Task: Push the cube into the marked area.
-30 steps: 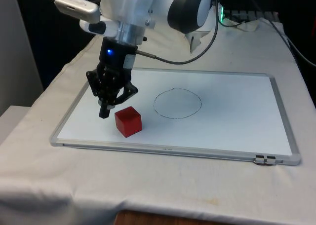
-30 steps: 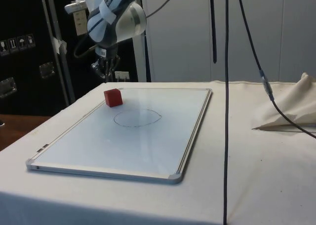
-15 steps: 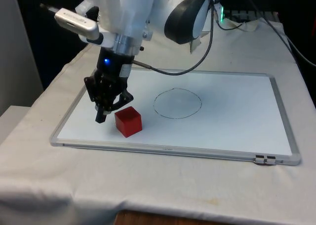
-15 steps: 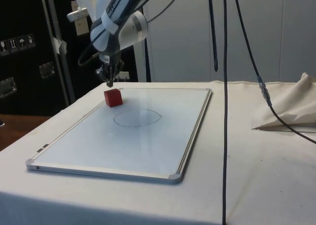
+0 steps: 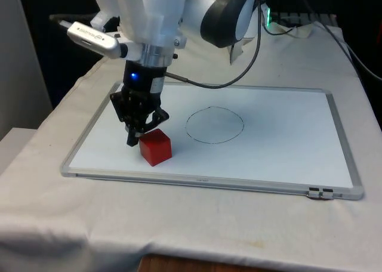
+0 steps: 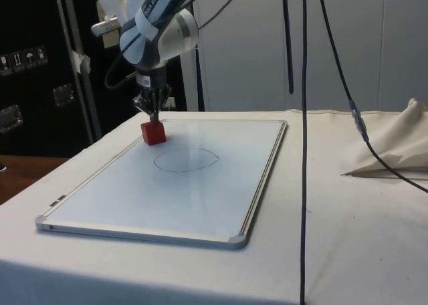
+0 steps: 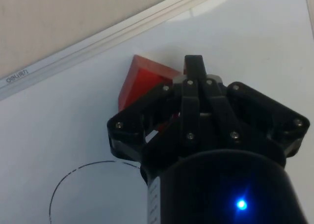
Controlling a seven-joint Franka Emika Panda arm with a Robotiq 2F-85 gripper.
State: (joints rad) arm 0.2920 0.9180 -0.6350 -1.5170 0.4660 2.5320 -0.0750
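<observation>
A red cube (image 5: 156,146) sits on the whiteboard (image 5: 280,141), near the board's front edge at the front view's left. The drawn oval (image 5: 214,124) marking the area lies to the cube's right in that view, a short gap away. My black gripper (image 5: 132,141) is shut, its tip low at the cube's left side, touching or nearly touching it. From the side, the gripper (image 6: 154,118) stands just behind the cube (image 6: 153,132), with the oval (image 6: 186,160) nearer the camera. In the wrist view the shut fingers (image 7: 194,69) lie over the cube (image 7: 142,76).
The whiteboard's metal frame (image 5: 203,181) runs close in front of the cube. Black cables (image 6: 305,118) hang over the table in the side view. A crumpled white cloth (image 6: 394,148) lies at that view's right.
The gripper has edged from just left of the cube in towards it, coming lower and up against the cube's left side. The cube has not visibly moved.
</observation>
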